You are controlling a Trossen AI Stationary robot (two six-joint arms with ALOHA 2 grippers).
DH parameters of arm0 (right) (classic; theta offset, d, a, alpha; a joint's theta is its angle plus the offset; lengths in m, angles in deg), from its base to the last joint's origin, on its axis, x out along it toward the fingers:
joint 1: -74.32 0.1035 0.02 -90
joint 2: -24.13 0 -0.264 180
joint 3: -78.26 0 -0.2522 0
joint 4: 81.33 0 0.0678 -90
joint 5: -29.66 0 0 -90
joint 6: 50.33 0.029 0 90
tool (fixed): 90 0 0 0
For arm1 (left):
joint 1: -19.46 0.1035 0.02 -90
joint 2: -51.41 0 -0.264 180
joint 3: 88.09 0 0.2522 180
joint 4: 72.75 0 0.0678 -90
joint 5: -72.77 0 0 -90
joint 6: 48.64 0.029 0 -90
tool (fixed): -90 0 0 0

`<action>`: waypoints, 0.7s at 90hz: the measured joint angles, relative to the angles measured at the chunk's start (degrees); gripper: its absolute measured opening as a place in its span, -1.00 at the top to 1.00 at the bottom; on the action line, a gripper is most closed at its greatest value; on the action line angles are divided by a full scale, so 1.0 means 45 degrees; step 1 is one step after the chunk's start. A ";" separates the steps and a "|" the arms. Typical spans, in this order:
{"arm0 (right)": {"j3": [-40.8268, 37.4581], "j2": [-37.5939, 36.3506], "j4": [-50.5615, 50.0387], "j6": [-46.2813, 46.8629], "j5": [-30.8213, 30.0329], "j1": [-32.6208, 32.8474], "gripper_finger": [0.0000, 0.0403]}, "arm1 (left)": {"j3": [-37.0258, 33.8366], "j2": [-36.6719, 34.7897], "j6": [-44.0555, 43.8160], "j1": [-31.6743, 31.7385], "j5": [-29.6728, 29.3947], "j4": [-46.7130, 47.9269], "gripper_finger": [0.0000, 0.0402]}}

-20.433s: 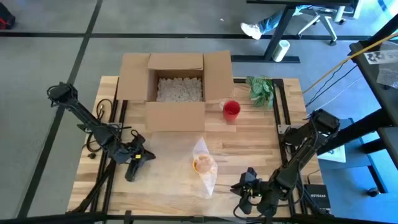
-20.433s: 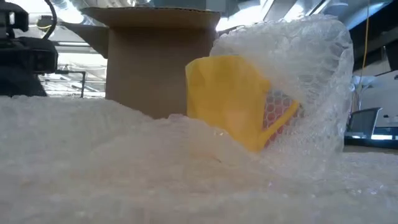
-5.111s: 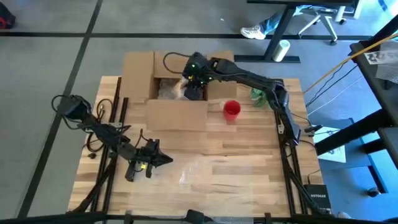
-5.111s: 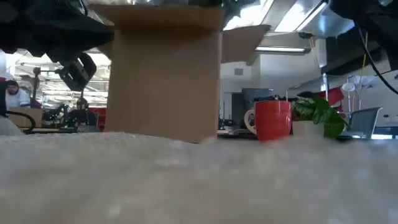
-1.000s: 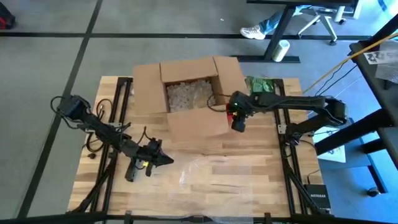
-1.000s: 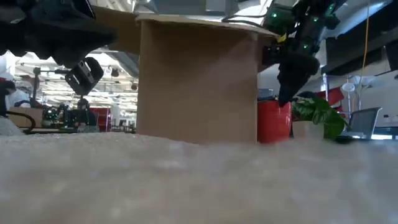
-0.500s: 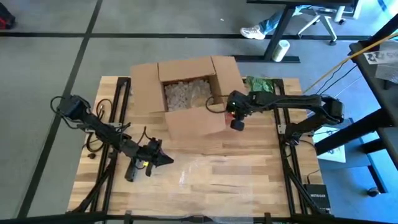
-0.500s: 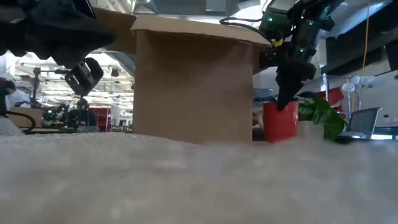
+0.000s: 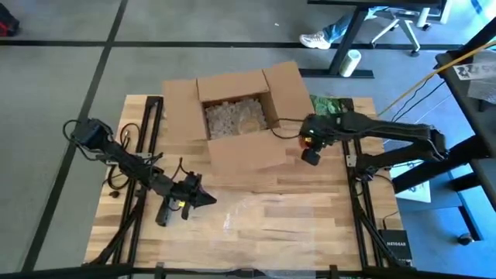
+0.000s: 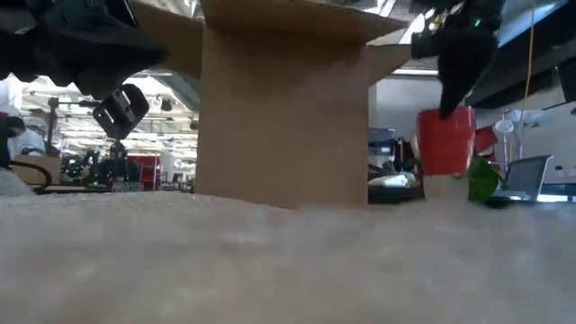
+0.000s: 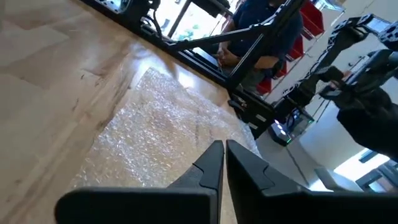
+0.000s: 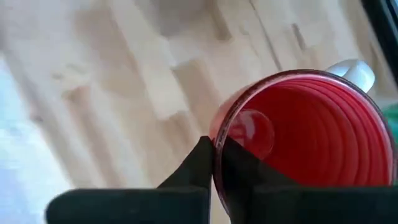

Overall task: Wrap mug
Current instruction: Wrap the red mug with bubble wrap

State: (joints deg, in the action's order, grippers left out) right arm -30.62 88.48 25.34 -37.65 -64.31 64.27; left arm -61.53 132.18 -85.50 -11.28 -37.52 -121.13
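Your right gripper (image 12: 213, 163) pinches the rim of the red mug (image 10: 445, 139), lifted clear of the table (image 9: 310, 205) near its far right corner, beside the cardboard box (image 9: 232, 124). The left gripper (image 11: 224, 157), fingers closed empty, waits over the bubble wrap (image 11: 158, 140) at the near edge.

A brown box (image 9: 232, 116) sits open at the back of the wooden table (image 9: 310, 209). The right gripper (image 9: 308, 149) is just beside the box. The left gripper (image 9: 186, 203) waits near the front, next to clear bubble wrap (image 9: 252, 215).
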 joint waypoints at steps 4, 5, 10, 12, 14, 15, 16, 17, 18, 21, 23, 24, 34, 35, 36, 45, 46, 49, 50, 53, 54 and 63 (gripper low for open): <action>0.0002 -0.0259 -0.0160 0.0523 0.0131 0.0436 1.00 | 0.0000 0.0000 0.0000 -0.0013 0.0000 0.0004 1.00; 0.0002 -0.0311 -0.0224 0.0668 0.0131 0.0561 1.00 | 0.0000 0.0000 0.0000 -0.0024 0.0000 0.0002 1.00; -0.0003 -0.0540 -0.0505 0.1477 0.0122 0.1270 1.00 | 0.0000 0.0000 0.0000 -0.0084 0.0000 0.0005 1.00; -0.0003 -0.0601 -0.0570 0.1818 0.0117 0.1570 1.00 | 0.0000 0.0000 0.0000 -0.0096 0.0000 0.0001 1.00; -0.0003 -0.0661 -0.0617 0.2210 0.0113 0.1901 1.00 | 0.0000 0.0000 0.0000 -0.0125 0.0000 0.0000 1.00; -0.0003 -0.0680 -0.0626 0.2405 0.0116 0.2061 1.00 | 0.0000 0.0000 0.0000 -0.0143 0.0000 0.0000 1.00; -0.0003 -0.0696 -0.0633 0.2579 0.0117 0.2234 1.00 | 0.0000 0.0000 0.0000 -0.0159 0.0000 0.0001 1.00; -0.0003 -0.0709 -0.0638 0.2751 0.0118 0.2411 1.00 | 0.0000 0.0000 0.0000 -0.0173 0.0000 0.0002 1.00; -0.0003 -0.0715 -0.0641 0.2930 0.0124 0.2590 1.00 | 0.0000 0.0000 0.0000 -0.0190 0.0000 0.0001 1.00; -0.0003 -0.0722 -0.0631 0.3468 0.0166 0.3099 1.00 | 0.0000 0.0000 0.0000 -0.0234 0.0000 0.0000 1.00; -0.0003 -0.0718 -0.0603 0.3850 0.0213 0.3467 1.00 | 0.0000 0.0000 0.0000 -0.0266 0.0000 0.0000 1.00; -0.0003 -0.0717 -0.0574 0.4030 0.0224 0.3651 1.00 | 0.0000 0.0000 -0.0003 -0.0276 0.0000 0.0000 1.00; 0.0007 -0.0340 0.0446 0.5455 0.0215 0.5368 1.00 | 0.0000 0.0000 -0.0044 -0.0437 0.0000 0.0000 1.00; 0.0007 -0.0268 0.0605 0.5541 0.0214 0.5513 1.00 | 0.0000 0.0000 -0.0044 -0.0437 0.0000 0.0000 1.00; 0.0007 -0.0189 0.0766 0.5628 0.0211 0.5656 1.00 | 0.0000 0.0000 -0.0046 -0.0444 0.0000 0.0002 1.00; 0.0007 0.0594 0.2286 0.6235 0.0131 0.6752 1.00 | 0.0000 0.0000 -0.0051 -0.0524 0.0000 -0.0001 1.00; 0.0007 0.0714 0.2472 0.6292 0.0137 0.6846 1.00 | 0.0000 0.0000 -0.0057 -0.0537 0.0000 -0.0004 1.00; 0.0022 0.1110 0.3010 0.6420 0.0170 0.7108 1.00 | 0.0000 0.0000 -0.0114 -0.0570 0.0000 -0.0007 1.00; 0.0026 0.1240 0.3198 0.6428 0.0182 0.7181 1.00 | 0.0000 0.0000 -0.0132 -0.0577 0.0000 -0.0012 1.00; 0.0029 0.1620 0.3716 0.6437 0.0282 0.7374 1.00 | 0.0000 0.0000 -0.0161 -0.0591 0.0000 -0.0038 1.00; 0.0029 0.1765 0.3880 0.6441 0.0327 0.7447 1.00 | 0.0000 0.0000 -0.0170 -0.0593 0.0000 -0.0049 1.00; 0.0363 0.3101 0.4922 0.6414 0.0467 0.7988 1.00 | 0.0000 0.0000 -0.0446 -0.0745 0.0000 -0.0058 1.00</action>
State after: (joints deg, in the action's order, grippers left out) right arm -28.99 102.43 47.49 -8.79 -62.21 100.21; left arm -61.53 132.18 -87.50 -14.63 -37.52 -121.39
